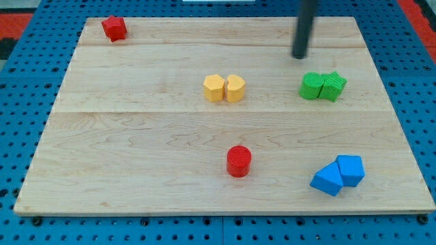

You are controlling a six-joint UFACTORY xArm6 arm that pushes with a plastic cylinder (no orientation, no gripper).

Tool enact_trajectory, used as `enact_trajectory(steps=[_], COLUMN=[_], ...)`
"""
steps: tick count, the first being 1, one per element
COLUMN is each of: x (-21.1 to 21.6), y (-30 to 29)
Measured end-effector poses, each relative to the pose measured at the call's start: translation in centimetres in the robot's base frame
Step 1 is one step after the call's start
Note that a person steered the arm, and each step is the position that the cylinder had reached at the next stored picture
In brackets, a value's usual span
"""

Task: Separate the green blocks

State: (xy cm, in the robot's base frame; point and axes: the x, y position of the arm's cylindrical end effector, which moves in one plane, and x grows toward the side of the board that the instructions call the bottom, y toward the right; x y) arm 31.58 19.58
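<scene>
Two green blocks touch side by side at the view's right: a rounded green block on the left and a star-like green block on the right. My tip stands on the board just above and slightly left of the left green block, a short gap away from it. The dark rod rises from the tip to the view's top edge.
Two yellow blocks touch near the middle. A red cylinder stands lower middle. A red block sits at the top left corner. Two blue blocks touch at the bottom right. The wooden board lies on a blue pegboard.
</scene>
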Motion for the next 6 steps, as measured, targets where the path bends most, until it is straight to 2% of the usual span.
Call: enact_trajectory(steps=[1,2,3,5,6], x=[4.7,10.3,9.9,2.8,-1.7], y=[6.9,8.2,1.8,-9.7,-9.3])
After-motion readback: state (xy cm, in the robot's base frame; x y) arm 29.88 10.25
